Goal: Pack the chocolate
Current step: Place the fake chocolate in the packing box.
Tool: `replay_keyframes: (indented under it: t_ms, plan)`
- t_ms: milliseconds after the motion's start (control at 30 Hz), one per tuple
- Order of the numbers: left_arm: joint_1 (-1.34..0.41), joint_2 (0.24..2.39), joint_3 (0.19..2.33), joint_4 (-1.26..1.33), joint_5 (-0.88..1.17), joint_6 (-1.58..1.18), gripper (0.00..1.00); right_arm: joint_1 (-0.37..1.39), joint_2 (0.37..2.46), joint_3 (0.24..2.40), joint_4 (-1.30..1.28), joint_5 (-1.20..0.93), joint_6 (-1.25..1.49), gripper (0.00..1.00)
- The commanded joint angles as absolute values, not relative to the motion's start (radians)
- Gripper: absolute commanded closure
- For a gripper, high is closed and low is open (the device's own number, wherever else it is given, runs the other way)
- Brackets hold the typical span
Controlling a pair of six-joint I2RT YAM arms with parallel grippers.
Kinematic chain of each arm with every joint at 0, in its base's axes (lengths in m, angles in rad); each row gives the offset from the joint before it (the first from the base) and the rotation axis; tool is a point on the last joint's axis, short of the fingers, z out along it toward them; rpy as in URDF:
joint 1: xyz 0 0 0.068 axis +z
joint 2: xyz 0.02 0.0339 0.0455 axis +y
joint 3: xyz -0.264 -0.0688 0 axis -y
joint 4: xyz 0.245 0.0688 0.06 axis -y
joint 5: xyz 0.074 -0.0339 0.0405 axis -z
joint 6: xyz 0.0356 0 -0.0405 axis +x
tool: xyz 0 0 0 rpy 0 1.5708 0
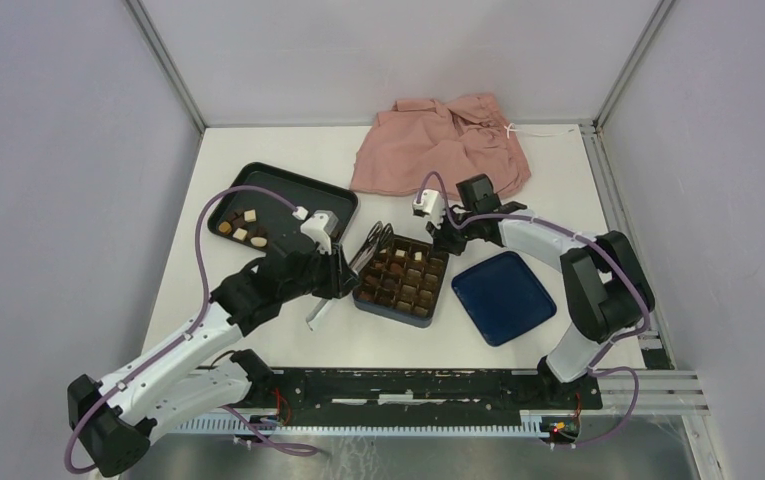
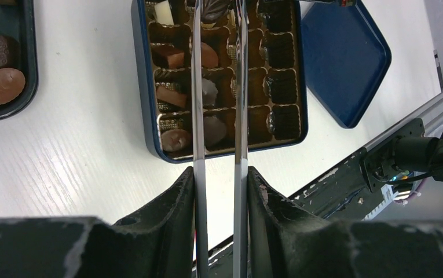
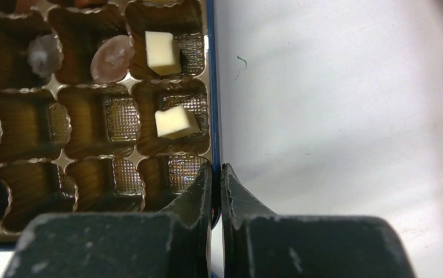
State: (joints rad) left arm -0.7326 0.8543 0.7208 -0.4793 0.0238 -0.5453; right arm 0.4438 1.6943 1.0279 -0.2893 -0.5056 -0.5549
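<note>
Tongs [image 2: 197, 116] of bright metal are clamped in the left pincer [image 2: 219, 174] for small brown chocolates [image 2: 175, 139]; the dark blue square box [image 2: 143, 87] is pinched steady by the right pincer [image 3: 216, 171].

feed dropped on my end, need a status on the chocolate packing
Left claw shut on tongs, tips over the box. Right claw clamped on its wall. Chocolate partly packed, some left on tray. Nothing blocking.

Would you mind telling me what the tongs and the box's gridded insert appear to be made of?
The tongs look like polished metal: mirror-like, reflective strips. The gridded insert is probably thin moulded plastic with a gold metallic finish; its cups show a glossy, embossed waffle texture.
</note>
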Motion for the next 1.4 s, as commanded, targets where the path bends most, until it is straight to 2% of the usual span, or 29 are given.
replay_keyframes:
  t_ms: [0,467,1033,1167,1367]
  plan:
    - [-0.737,0.822,0.769,-0.44,0.005,-0.515,0.96,0.452,1.58,1.011,-0.2,-0.498,-0.53,0.97]
    - [-0.736,0.758,0.747,-0.366,0.089,-0.515,0.96,0.486,1.328,0.862,0.026,-0.347,-0.535,1.0]
    - [-0.757,0.818,0.646,-0.233,0.119,-0.549,0.96,0.445,1.556,0.874,0.06,-0.502,-0.354,0.97]
    - [-0.78,0.884,0.637,-0.21,0.102,-0.549,0.96,0.42,1.602,0.902,0.027,-0.551,-0.347,0.92]
    - [-0.84,0.967,0.656,-0.221,0.049,-0.539,0.96,0.388,1.616,0.922,0.002,-0.625,-0.359,0.69]
